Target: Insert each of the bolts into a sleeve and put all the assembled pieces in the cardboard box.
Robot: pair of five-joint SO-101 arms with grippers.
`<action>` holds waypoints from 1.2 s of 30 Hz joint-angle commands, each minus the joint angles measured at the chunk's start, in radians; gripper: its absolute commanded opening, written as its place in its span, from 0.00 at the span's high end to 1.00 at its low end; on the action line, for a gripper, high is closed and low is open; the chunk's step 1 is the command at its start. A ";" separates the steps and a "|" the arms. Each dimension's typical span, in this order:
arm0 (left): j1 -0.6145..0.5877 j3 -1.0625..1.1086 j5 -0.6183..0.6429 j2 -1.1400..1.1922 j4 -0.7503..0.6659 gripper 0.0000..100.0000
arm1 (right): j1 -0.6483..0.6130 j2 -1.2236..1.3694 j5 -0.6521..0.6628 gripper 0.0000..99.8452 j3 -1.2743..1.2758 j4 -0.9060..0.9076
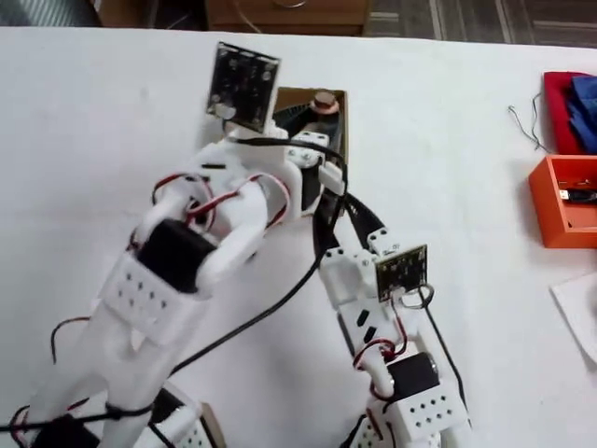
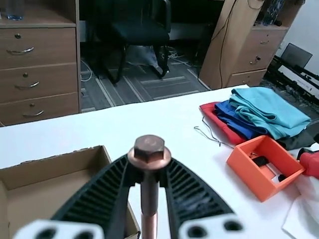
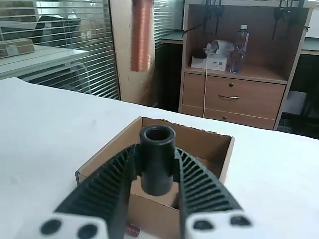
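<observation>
Bolt (image 2: 148, 199) clamped head-up in left end effector (image 2: 148, 167); sleeve (image 3: 157, 172) gripped upright in right end effector (image 3: 157, 150), by cardboard box (image 3: 212, 144). Insertion step in hand (shaft above, seemingly off the bore): align, then lower.

A copper bolt (image 1: 324, 101) is held over the cardboard box (image 1: 338, 121); an orange tray (image 1: 550, 201) is set well apart.

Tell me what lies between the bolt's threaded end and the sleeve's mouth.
Nothing: in the right wrist view the stretch between bolt and sleeve is bare.
</observation>
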 commanded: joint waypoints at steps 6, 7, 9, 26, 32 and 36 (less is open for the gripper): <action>0.002 0.064 -0.009 -0.072 -0.061 0.97 | -0.030 -0.008 0.012 0.98 0.002 -0.002; 0.002 0.068 -0.009 -0.078 -0.063 0.97 | -0.025 -0.008 0.012 0.98 0.000 -0.002; 0.002 0.054 -0.009 -0.083 -0.055 0.97 | -0.025 -0.008 0.012 0.98 -0.003 -0.004; -0.114 0.219 0.002 -0.364 -0.084 0.97 | -0.031 -0.007 0.029 0.98 -0.057 0.025; -0.029 0.183 0.002 -0.269 -0.114 0.97 | -0.031 -0.007 0.029 0.98 -0.095 0.030; 0.012 0.117 -0.006 -0.199 -0.109 0.97 | -0.031 -0.007 0.029 0.98 -0.097 0.033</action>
